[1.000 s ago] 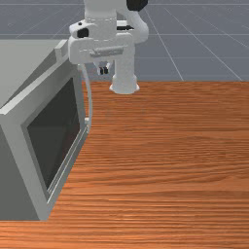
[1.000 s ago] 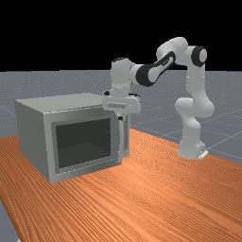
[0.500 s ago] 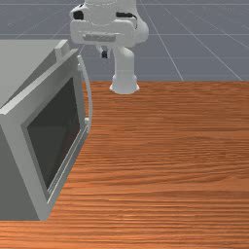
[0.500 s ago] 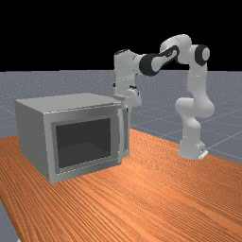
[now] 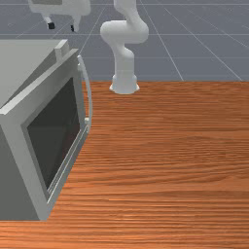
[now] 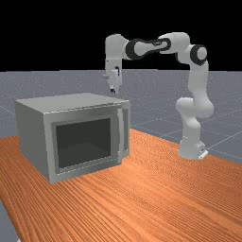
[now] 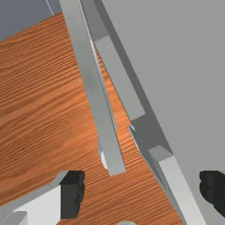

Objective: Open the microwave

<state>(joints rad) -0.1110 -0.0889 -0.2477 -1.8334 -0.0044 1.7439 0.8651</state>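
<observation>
Opening the microwave (image 5: 24, 61): door (image 5: 53, 136) ajar, wider swing remaining

At the front view's left it sits, my open end effector (image 5: 62, 27) high near its far end. Far view: I hover above it, gripping nothing. Wrist view: a gap parts door from body (image 7: 176, 66).

The gripper (image 5: 62, 27) hangs pointing down, its fingers (image 7: 74, 194) spread wide w/ a gap btwn. The wrist (image 6: 115, 46) sits directly above it — the arm (image 6: 150, 46) runs roughly level from there, then drops to its base (image 6: 191, 149), well apart from & lower than the gripper.
</observation>
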